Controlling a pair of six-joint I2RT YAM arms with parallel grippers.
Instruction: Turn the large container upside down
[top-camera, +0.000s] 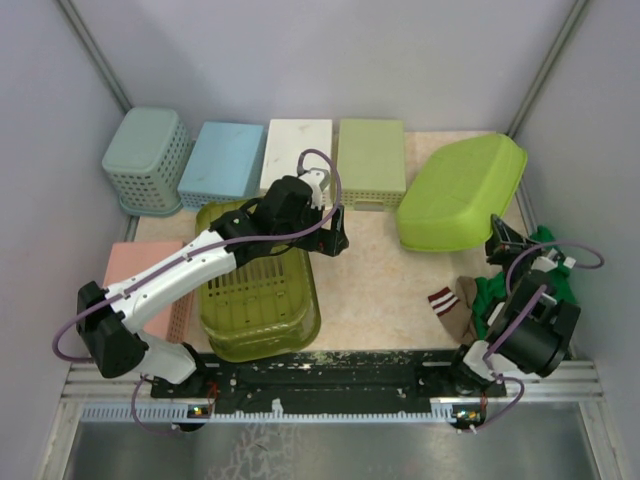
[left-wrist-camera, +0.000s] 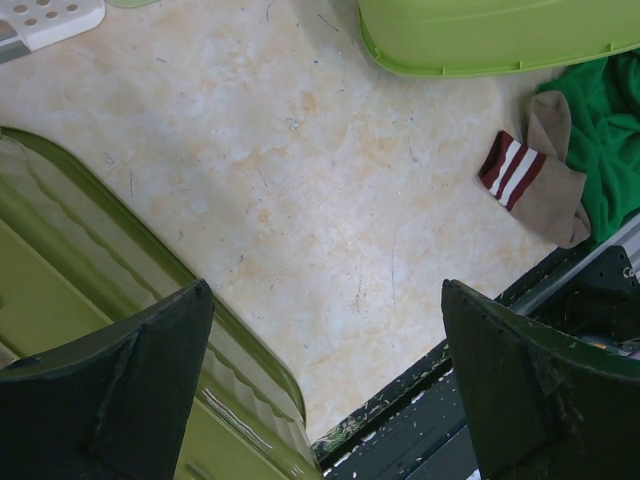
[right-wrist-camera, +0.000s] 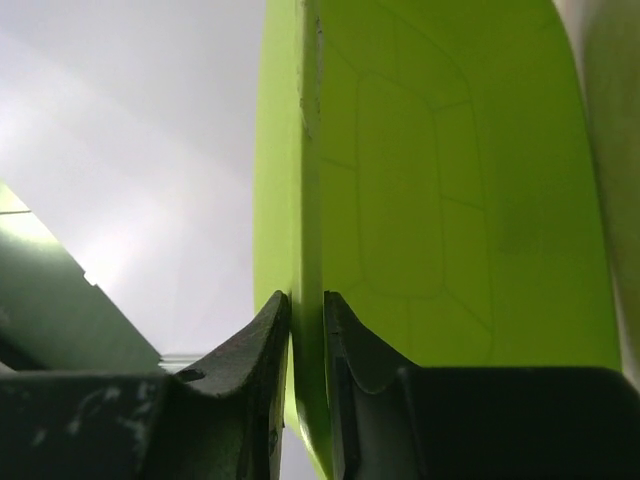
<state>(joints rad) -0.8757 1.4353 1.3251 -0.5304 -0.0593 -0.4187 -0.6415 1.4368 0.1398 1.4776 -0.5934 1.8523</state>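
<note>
**Desk:** Where was the large container (top-camera: 462, 193) when the frame was taken?

**Stringer:** It was at the right rear of the bench (top-camera: 380, 295), tilted. Its smooth bottom faced up and its rolled rim sat low to the bench on the near side. The right wrist view looked in under the rim at the hollow inside, with its raised panel (right-wrist-camera: 400, 190) plain to see.

**Desk:** And the right hand (right-wrist-camera: 307, 303)?

**Stringer:** It was clamped on the container's thin lime-green edge. The two fingers (right-wrist-camera: 250, 345) were pinched nearly together, one on each face of the plastic. From above, it met the tub at the near right corner.

**Desk:** The left hand (left-wrist-camera: 322, 298)?

**Stringer:** It was spread wide and held nothing. It hung over bare bench just beside the right wall of an olive-green slatted basket (top-camera: 258, 295).

**Desk:** What else was on the bench?

**Stringer:** A striped sock (left-wrist-camera: 535, 180) lay against a green cloth (left-wrist-camera: 610, 130) at the near right, just beside the tub. Four small baskets lined the back: grey-green (top-camera: 147, 158), blue (top-camera: 222, 158), white (top-camera: 297, 150) and pale green (top-camera: 372, 160). A pink one (top-camera: 150, 285) sat at the left, partly under the left arm
</note>
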